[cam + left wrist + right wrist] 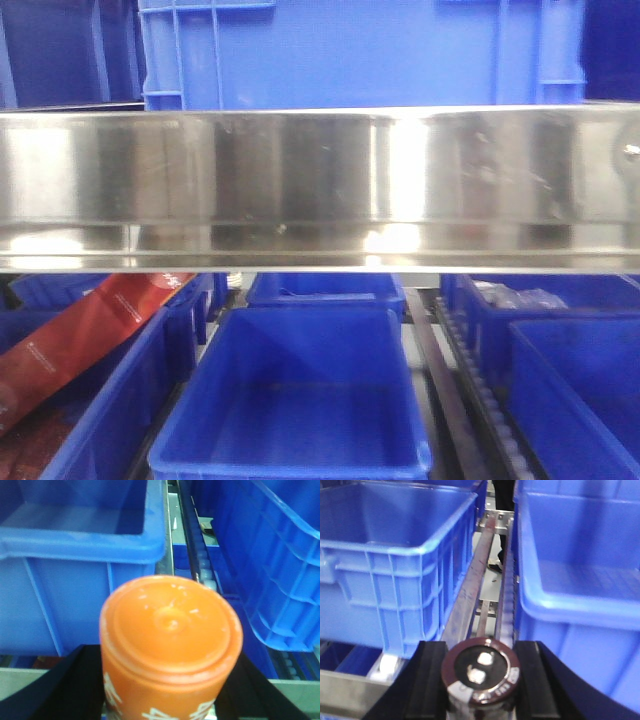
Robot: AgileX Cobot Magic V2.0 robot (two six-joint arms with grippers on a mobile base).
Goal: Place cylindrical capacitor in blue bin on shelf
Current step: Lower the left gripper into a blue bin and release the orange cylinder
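Note:
The cylindrical capacitor (480, 669) is a dark stubby cylinder with a pale grey stripe and two silvery terminals on its end. My right gripper (481, 681) is shut on it, a black finger (427, 680) pressing on each side. It hangs in front of the gap between two blue bins, one to the left (395, 570) and one to the right (580, 607). My left gripper (170, 682) is shut on an orange cylinder (170, 625) with white lettering. The shelf's shiny steel rail (320, 170) crosses the front view, with an empty blue bin (300, 400) below it. Neither gripper shows in the front view.
A roller track (492, 580) runs between the two bins ahead of the right gripper. A red packet (80, 340) leans in a bin at lower left. More blue bins stand at right (570, 370), behind (325, 290) and on the tier above (360, 50).

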